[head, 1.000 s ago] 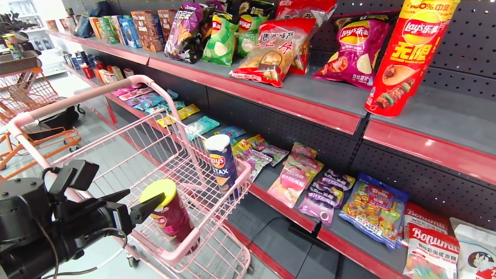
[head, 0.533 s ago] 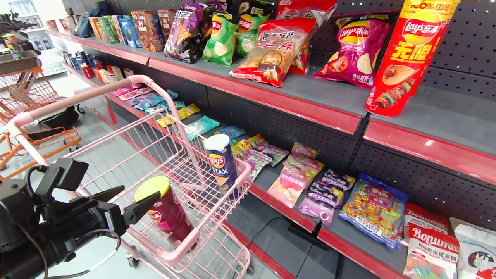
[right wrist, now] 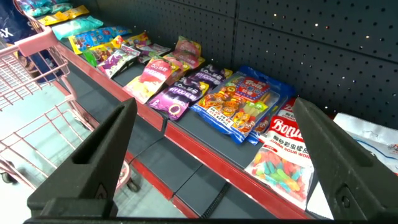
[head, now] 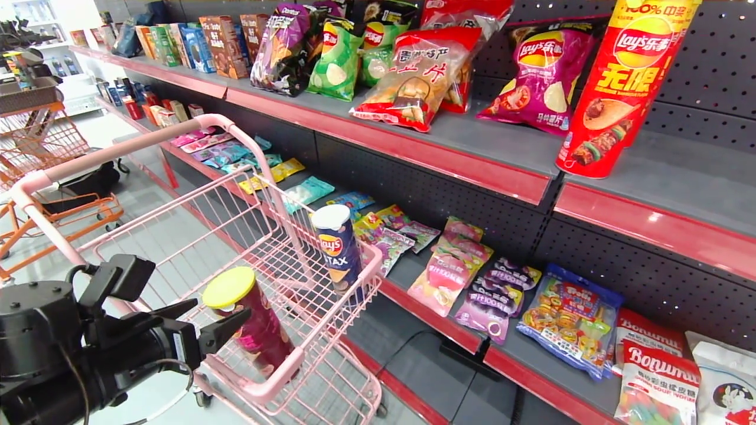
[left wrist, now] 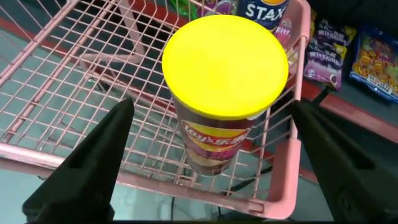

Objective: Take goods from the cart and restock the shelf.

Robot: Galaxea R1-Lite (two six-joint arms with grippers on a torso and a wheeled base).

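Closing on the yellow-lidded can [head: 255, 330] is judged to be the step in hand. The can is seen in the pink cart [head: 277, 378], at 7 o'clock in the head view, close against the cart's near rim and seemingly leaned a little toward 11 o'clock. The left gripper [head: 224, 307] is held at the can's upper part, its jaws spread wide, one finger to each side and neither touching. A sound grasp is best made below the lid, on the can's wall, since a pinch on the lid alone may pop it off. The jaws should be centred first, so that the lean is not worsened. The right gripper [right wrist: 214, 106] is held with jaws spread and nothing between them, above the lower shelf [right wrist: 214, 146] of sweet bags.

Room is tight: the wire rim lies just beside the can at 5 o'clock, while the blue can [head: 338, 248] stands at 1 o'clock of it, well apart. A straight lift is advised before any swing. Bare board of the upper shelf [head: 502, 150] is seen between 2 and 3 o'clock, beside the tall red can [head: 620, 88].
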